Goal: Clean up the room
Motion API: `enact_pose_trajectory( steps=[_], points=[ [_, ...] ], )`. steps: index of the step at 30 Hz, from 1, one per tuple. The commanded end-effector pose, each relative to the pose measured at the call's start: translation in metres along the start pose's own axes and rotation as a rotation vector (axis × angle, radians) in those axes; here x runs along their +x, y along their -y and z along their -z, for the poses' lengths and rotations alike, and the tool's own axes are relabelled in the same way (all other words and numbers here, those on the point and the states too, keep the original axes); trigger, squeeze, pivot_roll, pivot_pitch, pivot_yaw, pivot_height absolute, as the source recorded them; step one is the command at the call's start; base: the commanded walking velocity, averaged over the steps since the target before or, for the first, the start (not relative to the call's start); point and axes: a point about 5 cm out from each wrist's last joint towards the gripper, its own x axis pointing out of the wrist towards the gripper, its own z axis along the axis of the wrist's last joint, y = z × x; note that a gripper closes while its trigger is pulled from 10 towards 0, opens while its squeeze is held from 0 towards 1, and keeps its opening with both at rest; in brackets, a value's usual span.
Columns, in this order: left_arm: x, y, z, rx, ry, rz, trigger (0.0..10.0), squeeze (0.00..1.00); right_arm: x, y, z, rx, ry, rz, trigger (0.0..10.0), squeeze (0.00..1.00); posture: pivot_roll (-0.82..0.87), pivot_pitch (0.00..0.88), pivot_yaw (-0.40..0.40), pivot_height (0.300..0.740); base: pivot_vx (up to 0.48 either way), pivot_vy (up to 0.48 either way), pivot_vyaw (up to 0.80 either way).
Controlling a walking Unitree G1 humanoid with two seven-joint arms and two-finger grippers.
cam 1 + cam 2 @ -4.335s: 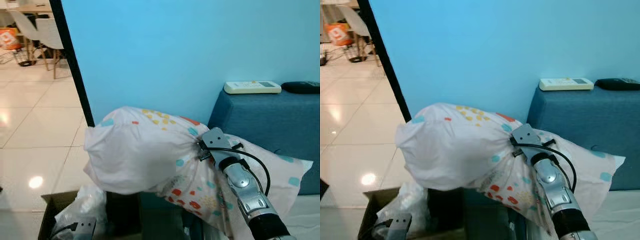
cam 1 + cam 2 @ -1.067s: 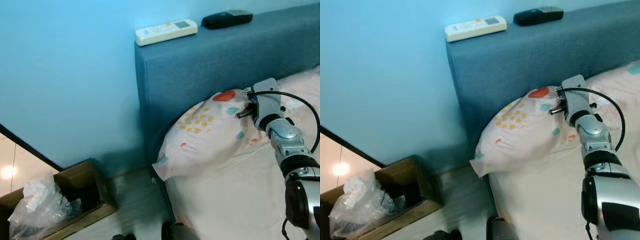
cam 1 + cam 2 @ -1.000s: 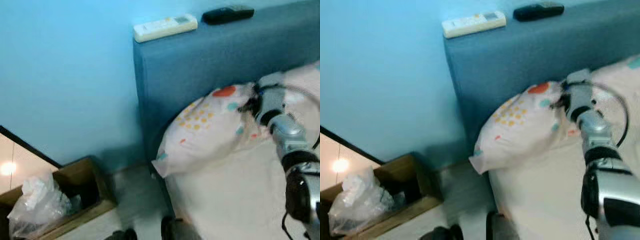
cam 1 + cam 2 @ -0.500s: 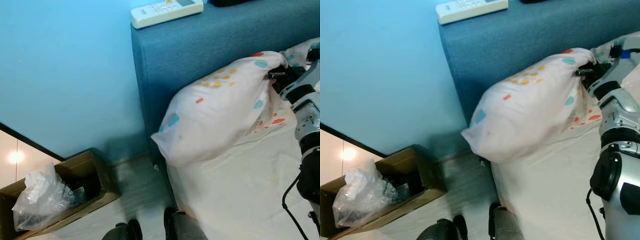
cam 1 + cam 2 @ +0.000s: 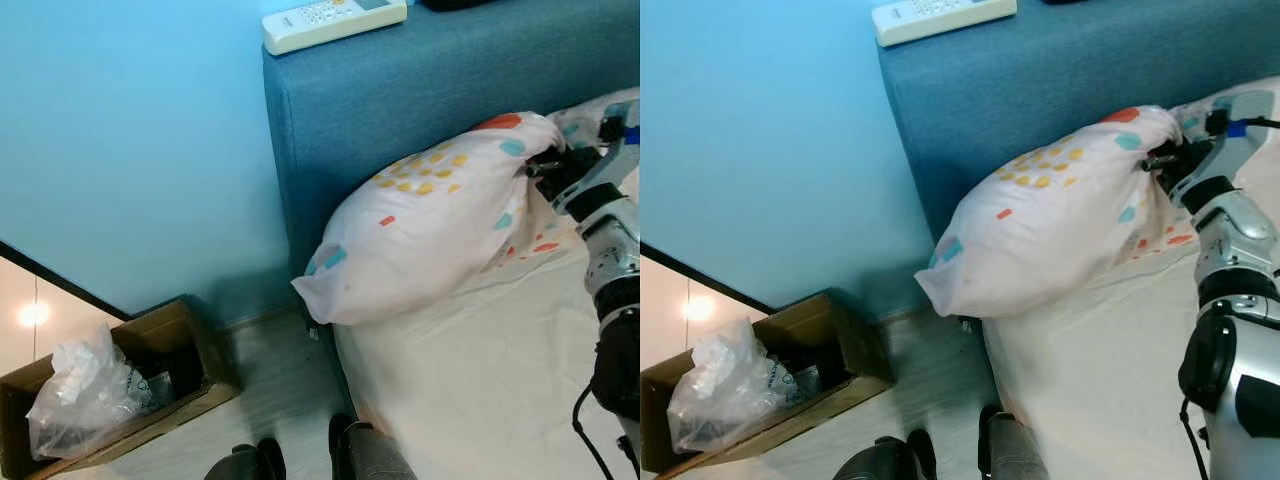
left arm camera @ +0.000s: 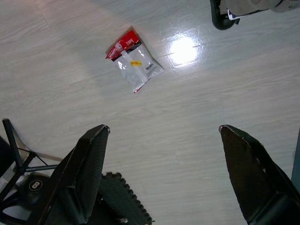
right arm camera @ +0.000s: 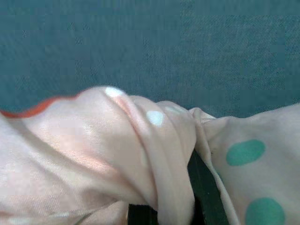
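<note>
Lying on the bed (image 5: pixel 480 380) against the blue headboard (image 5: pixel 420 90), the spotted pillow (image 5: pixel 430 235) extends left from the right gripper (image 5: pixel 545 170), whose fingers pinch a fold of its fabric. Left gripper (image 6: pixel 161 173): fingers spread, above wood floor (image 6: pixel 187 117) and a small plastic packet (image 6: pixel 135 61). White remote (image 5: pixel 335 20): on the headboard, above and left of the right gripper.

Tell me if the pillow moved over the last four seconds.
Yes. The pillow, once held near the wall corner, now lies on the bed against the headboard.

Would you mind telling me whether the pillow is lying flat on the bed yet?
Not flat. The pillow leans against the blue headboard, its middle bunched and pinched in the right gripper.
</note>
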Motion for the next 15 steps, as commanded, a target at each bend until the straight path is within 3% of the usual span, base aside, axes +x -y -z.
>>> enact_pose_trajectory(
  steps=[1, 9, 12, 13, 15],
  points=[
    [-0.007, -0.009, 0.02, -0.012, -0.061, -0.021, 10.0, 0.0, -0.001, -0.002, 0.003, -0.032, 0.001, 0.029, 10.0, 0.0, 0.22, 0.397, 0.045, 0.74, 0.0, 0.0, 0.0],
    [-0.006, -0.007, 0.019, -0.013, -0.057, -0.02, 10.0, 0.0, -0.01, -0.008, 0.026, -0.002, -0.023, 0.058, 10.0, 0.0, 0.21, 0.396, 0.04, 0.74, 0.0, 0.0, 0.0],
    [-0.005, -0.003, 0.019, -0.018, -0.058, -0.018, 10.0, 0.0, -0.031, -0.007, 0.053, -0.014, -0.103, 0.057, 10.0, 0.0, 0.2, 0.395, 0.041, 0.74, 0.0, 0.0, 0.0],
    [-0.005, -0.003, 0.019, -0.018, -0.058, -0.018, 10.0, 0.0, -0.031, -0.007, 0.053, -0.014, -0.103, 0.057, 10.0, 0.0, 0.2, 0.395, 0.041, 0.74, 0.0, 0.0, 0.0],
    [-0.004, -0.001, 0.019, -0.02, -0.059, -0.014, 10.0, 0.0, -0.051, -0.006, 0.075, -0.057, -0.196, 0.037, 10.0, 0.0, 0.2, 0.389, 0.039, 0.74, 0.0, 0.0, 0.0]
  ],
)
